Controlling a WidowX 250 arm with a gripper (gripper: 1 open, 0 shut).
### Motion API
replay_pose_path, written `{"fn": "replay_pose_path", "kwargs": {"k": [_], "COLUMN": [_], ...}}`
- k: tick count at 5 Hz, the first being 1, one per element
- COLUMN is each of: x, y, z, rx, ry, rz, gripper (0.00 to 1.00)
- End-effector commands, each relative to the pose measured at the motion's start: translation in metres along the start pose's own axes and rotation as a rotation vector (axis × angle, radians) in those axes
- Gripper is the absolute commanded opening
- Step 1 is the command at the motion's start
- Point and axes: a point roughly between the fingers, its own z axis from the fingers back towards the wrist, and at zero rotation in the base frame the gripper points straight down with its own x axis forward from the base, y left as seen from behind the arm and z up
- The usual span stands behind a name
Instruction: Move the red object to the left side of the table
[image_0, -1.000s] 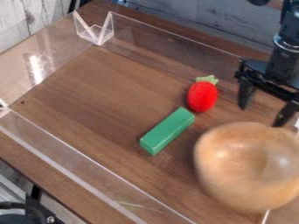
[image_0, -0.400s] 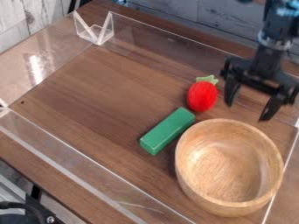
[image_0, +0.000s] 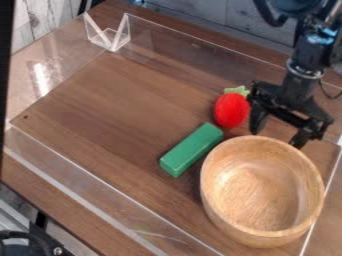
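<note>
So the tool (image_0: 286, 118) has its fingers spread wide, gripping nothing, just right of the red object (image_0: 233, 109); that one sits on the tabletop (image_0: 120, 105) between the green block (image_0: 191, 149) and tool, wooden bowl (image_0: 263, 189) close by.

brown wood-grain tabletop (image_0: 120, 110) fills most of the view, grain running diagonally. low clear acrylic walls (image_0: 80, 190) ring its edges, catching pale glare along the left and near sides. a small clear acrylic corner piece (image_0: 107, 33) stands at the far left end, v-shaped from above. beyond the far-left edge, a whitish planked surface (image_0: 34, 22), wall or floor cannot tell. dark strip down the left border of the frame. far right background is dark and blurred. bottom left corner shows dark shapes under the table edge, unclear. light is soft, even, no hard shadows.
</note>
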Motion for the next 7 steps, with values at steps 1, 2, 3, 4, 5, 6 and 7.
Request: {"fn": "replay_pose_path", "kwargs": {"k": [1, 2, 3, 4, 5, 6, 7], "x": [0.002, 0.005, 0.008, 0.011, 0.012, 0.009, 0.009], "y": [0.008, 0.006, 0.003, 0.005, 0.007, -0.004, 0.004], "z": [0.030, 0.020, 0.009, 0.013, 0.030, 0.045, 0.039], "rx": [-0.002, 0.004, 0.010, 0.013, 0.031, 0.047, 0.019], "ry": [-0.064, -0.060, -0.056, -0.050, -0.043, -0.049, -0.045], "rz": [-0.003, -0.046, -0.088, -0.045, -0.003, 0.036, 0.036], "gripper": [1.00, 1.00, 0.00, 0.00, 0.00, 0.00, 1.00]}}
